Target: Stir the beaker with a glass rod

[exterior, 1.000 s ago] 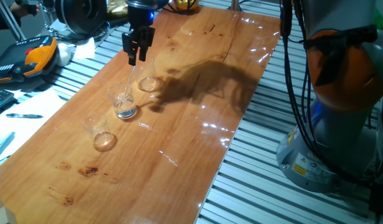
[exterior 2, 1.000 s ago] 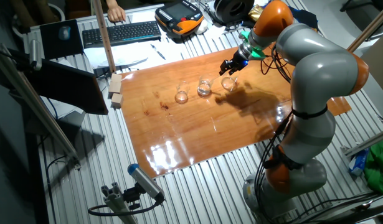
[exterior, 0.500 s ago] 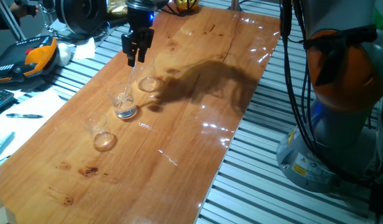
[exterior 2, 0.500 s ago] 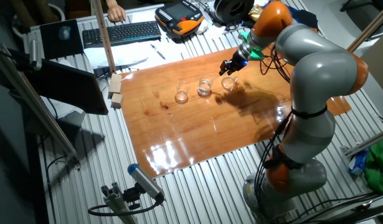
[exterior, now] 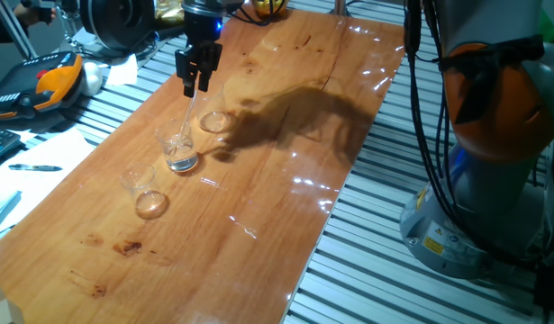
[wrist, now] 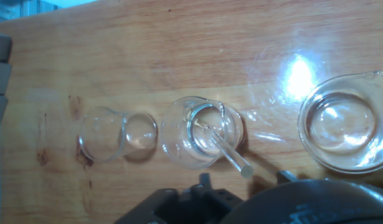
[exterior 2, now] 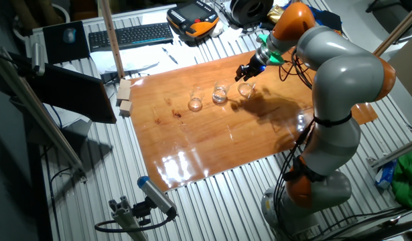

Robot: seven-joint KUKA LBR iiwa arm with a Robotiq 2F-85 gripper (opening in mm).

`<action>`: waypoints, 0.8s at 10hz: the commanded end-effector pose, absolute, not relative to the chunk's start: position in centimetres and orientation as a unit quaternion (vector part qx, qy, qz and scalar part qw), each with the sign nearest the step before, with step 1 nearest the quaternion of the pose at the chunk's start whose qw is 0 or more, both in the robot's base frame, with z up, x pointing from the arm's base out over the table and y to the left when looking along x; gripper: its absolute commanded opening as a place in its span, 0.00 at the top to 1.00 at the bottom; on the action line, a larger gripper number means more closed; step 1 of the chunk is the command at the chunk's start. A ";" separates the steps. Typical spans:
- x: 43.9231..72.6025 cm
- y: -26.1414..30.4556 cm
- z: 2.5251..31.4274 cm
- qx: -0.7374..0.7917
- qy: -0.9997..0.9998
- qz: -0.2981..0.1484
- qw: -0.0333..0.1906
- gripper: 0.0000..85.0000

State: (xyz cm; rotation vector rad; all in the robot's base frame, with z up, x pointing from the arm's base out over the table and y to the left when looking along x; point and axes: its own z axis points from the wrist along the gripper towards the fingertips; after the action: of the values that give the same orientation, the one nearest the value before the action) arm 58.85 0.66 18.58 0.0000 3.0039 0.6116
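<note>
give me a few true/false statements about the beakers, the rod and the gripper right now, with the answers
1. The glass rod has its lower end inside the beaker. True.
2. Three clear beakers stand in a row on the wooden table. True.
3. The gripper is open and holds nothing. True: it is not shut on the rod's upper end.
4. The rod dips into the largest beaker. False: it is in the middle one.
5. The smallest beaker lies on its side. False: it stands upright.

Wooden tabletop [exterior: 258, 198], glossy, glare patches. Three clear beakers stood in a row: smallest [exterior: 143, 189], the beaker [exterior: 177, 148], largest [exterior: 215, 112].
</note>
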 end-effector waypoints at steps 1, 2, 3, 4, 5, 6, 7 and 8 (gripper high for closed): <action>58.9 0.7 18.7 0.000 0.979 0.201 0.038 0.40; 59.0 0.7 18.9 0.002 0.979 0.200 0.038 0.40; 59.1 0.8 18.9 0.002 0.979 0.199 0.037 0.40; 59.0 0.9 18.9 0.003 0.979 0.201 0.035 0.40; 59.0 0.9 18.8 0.003 0.978 0.204 0.034 0.40; 59.1 1.0 18.8 0.007 0.978 0.207 0.033 0.40; 59.3 1.0 19.0 0.008 0.976 0.217 0.030 0.40; 59.3 0.9 18.9 0.008 0.974 0.225 0.030 0.40</action>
State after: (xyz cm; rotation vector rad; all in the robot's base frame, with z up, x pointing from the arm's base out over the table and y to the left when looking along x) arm 59.37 0.94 18.86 0.0249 3.0013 0.6969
